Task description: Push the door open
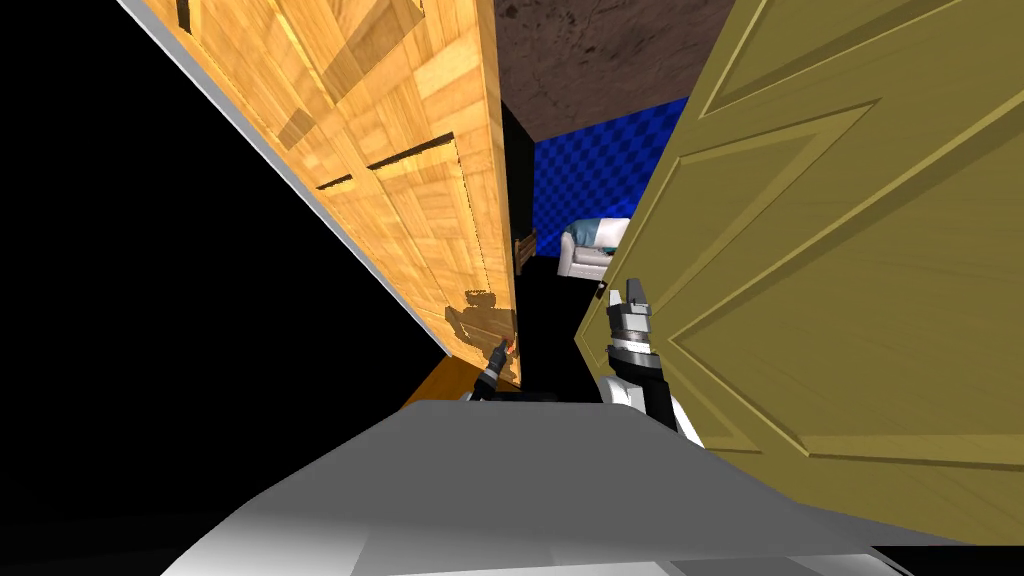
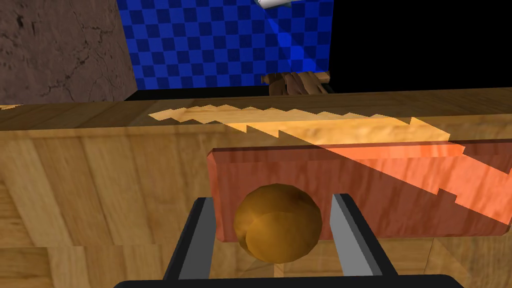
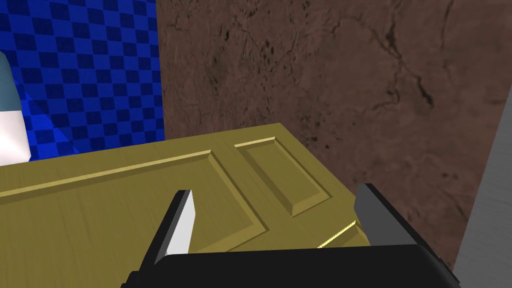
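Two door leaves stand ajar with a gap between them. The left one is a light wooden door (image 1: 400, 170); the right one is an olive panelled door (image 1: 850, 280). My left gripper (image 1: 497, 353) is at the wooden door's free edge. In the left wrist view this gripper (image 2: 271, 198) is open, its fingers (image 2: 197, 240) standing on either side of a round brown knob (image 2: 278, 223) on a reddish plate (image 2: 380, 200). My right gripper (image 1: 634, 290) is at the olive door's free edge. In the right wrist view it (image 3: 276, 190) is open over the olive door's panelled face (image 3: 125, 200).
Through the gap I see a blue checkered wall (image 1: 590, 170), a white sofa (image 1: 592, 250) and a small wooden piece of furniture (image 1: 525, 250). A brown mottled wall (image 1: 600, 60) lies beyond. A black area (image 1: 150, 300) lies left of the wooden door.
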{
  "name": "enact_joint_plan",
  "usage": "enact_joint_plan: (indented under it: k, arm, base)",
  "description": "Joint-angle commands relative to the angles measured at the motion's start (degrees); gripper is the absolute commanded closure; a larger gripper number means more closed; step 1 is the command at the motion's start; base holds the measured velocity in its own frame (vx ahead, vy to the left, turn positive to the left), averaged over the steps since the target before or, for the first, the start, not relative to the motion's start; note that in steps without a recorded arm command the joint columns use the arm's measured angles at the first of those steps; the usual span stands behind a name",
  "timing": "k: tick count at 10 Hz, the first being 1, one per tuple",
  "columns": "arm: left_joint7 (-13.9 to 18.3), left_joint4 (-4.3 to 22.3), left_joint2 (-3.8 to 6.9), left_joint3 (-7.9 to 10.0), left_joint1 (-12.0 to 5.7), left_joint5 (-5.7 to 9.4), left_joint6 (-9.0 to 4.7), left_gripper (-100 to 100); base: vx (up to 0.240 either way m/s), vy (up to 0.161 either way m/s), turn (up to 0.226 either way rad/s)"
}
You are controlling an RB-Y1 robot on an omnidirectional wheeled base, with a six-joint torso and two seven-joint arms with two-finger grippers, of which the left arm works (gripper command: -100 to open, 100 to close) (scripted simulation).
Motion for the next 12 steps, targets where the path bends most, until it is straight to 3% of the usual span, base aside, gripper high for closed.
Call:
enact_joint_plan:
  k: [1,5,12]
  arm:
    - [0.0,0.0,0.02,0.02,0.0,0.01,0.08,100]
    - [0.0,0.0,0.02,0.02,0.0,0.01,0.08,100]
    - [-1.9,1.6,0.41,4.14,-1.11,1.36,0.42,100]
  base:
    - [-0.032,0.011,-0.018]
    - [-0.01,0.004,0.001]
    - [0.145,-0.083,0.049]
